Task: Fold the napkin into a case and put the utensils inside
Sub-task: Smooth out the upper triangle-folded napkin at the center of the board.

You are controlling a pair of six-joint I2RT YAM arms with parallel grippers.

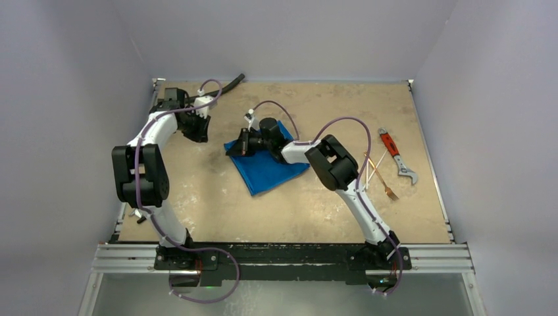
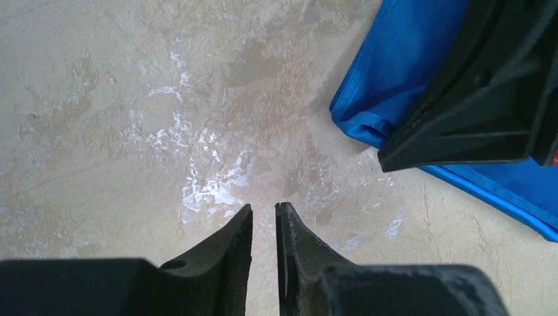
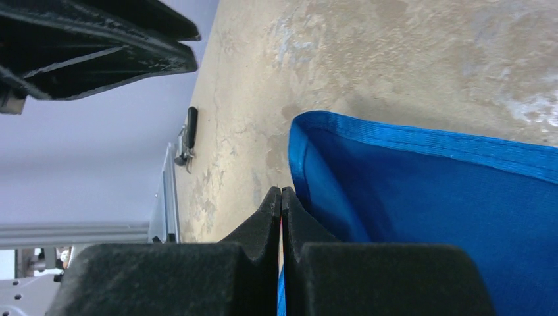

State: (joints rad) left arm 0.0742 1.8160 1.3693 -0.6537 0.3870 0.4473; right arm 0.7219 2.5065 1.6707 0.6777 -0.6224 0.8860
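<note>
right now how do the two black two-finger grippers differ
The right gripper is shut on the edge of the bright blue cloth napkin; the left gripper is slightly open and holds nothing. The right is at the napkin, the left over the tan table beside it. Both are black.

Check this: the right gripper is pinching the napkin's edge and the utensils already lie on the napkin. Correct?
No. The right gripper does pinch the napkin, but the utensils lie on the table beside the wrench, clear of the napkin, as the top external view shows.
</note>
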